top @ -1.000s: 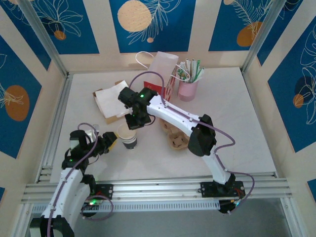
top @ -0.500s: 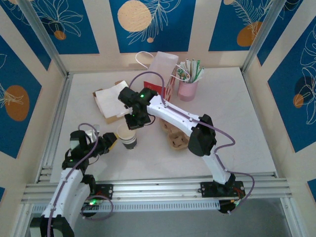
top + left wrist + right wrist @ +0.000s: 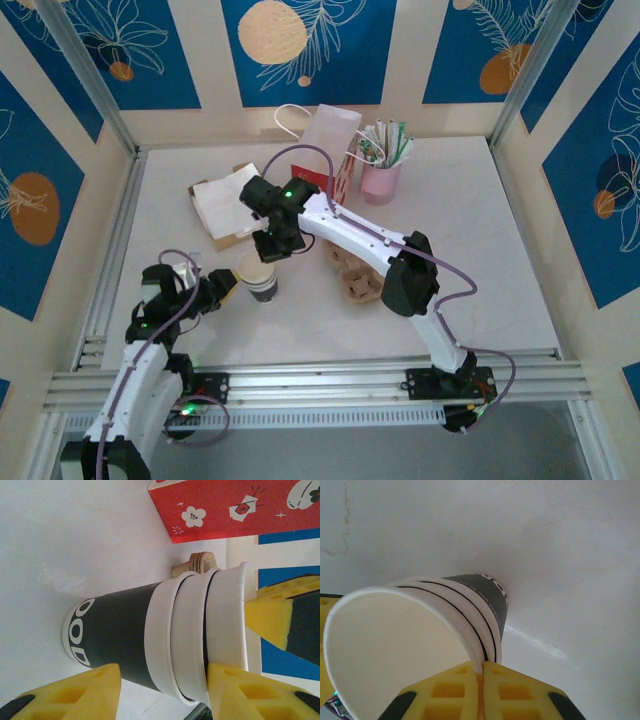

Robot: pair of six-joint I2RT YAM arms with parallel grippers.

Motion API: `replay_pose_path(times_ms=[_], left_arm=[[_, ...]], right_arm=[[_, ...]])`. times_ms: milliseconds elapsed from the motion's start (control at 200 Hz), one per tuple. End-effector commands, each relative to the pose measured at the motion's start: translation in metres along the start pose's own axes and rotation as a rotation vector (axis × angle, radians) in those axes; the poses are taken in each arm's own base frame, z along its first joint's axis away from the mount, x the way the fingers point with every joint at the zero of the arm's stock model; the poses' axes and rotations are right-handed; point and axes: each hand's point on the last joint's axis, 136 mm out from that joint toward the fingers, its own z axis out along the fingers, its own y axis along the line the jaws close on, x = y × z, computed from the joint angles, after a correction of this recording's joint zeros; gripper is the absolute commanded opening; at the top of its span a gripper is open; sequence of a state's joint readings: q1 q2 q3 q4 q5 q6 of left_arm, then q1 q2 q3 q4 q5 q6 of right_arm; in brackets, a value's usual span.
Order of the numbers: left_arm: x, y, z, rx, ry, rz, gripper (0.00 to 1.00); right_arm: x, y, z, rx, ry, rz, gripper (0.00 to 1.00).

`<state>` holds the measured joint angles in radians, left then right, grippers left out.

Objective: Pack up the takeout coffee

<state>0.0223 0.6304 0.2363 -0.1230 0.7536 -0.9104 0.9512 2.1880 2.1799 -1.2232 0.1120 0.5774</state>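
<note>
three nested rims [image 3: 176, 635] up close; overhead, one takeout coffee [image 3: 258, 275].

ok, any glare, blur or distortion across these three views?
Top external: even diffuse light, barely any shadow on the table, frame posts splay outward. Left wrist: view rolled, so the cup stack looks sideways; soft shadow on the table by its base. Right wrist: pale glare streak on the table; the near rim looms large, nothing smeared.
</note>
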Motion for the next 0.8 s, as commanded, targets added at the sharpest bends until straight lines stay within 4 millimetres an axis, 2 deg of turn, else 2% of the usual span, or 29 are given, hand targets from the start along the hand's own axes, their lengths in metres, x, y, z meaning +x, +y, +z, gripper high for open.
replay_pose_path(times_ms=[0, 215, 310, 415, 525, 795], left_arm=[[0.0014, 0.0085, -0.0005, -0.025, 0.001, -0.014, 0.48], [-0.0001, 0.0058, 0.0004, -0.014, 0.002, -0.014, 0.49], [-0.0008, 0.0045, 0.0005, -0.008, 0.001, -0.011, 0.49], [-0.0015, 0.0041, 0.0007, -0.006, -0.002, -0.005, 0.49], [-0.0017, 0.0042, 0.0012, -0.006, 0.000, -0.004, 0.49], [-0.0024, 0.0033, 0.0014, -0.002, -0.001, 0.000, 0.49]], right_arm=[[0.0022, 0.0051, -0.0183, -0.030, -0.023, 0.003, 0.11], [0.0019, 0.0013, -0.0192, 0.000, -0.032, -0.003, 0.12], [0.0018, -0.0001, -0.0207, 0.010, -0.036, -0.008, 0.20], [0.0017, 0.0007, -0.0213, 0.009, -0.038, -0.013, 0.21], [0.0017, 0.0018, -0.0222, 0.012, -0.042, -0.023, 0.19], [0.0021, 0.0030, -0.0235, 0.011, -0.043, -0.028, 0.04]])
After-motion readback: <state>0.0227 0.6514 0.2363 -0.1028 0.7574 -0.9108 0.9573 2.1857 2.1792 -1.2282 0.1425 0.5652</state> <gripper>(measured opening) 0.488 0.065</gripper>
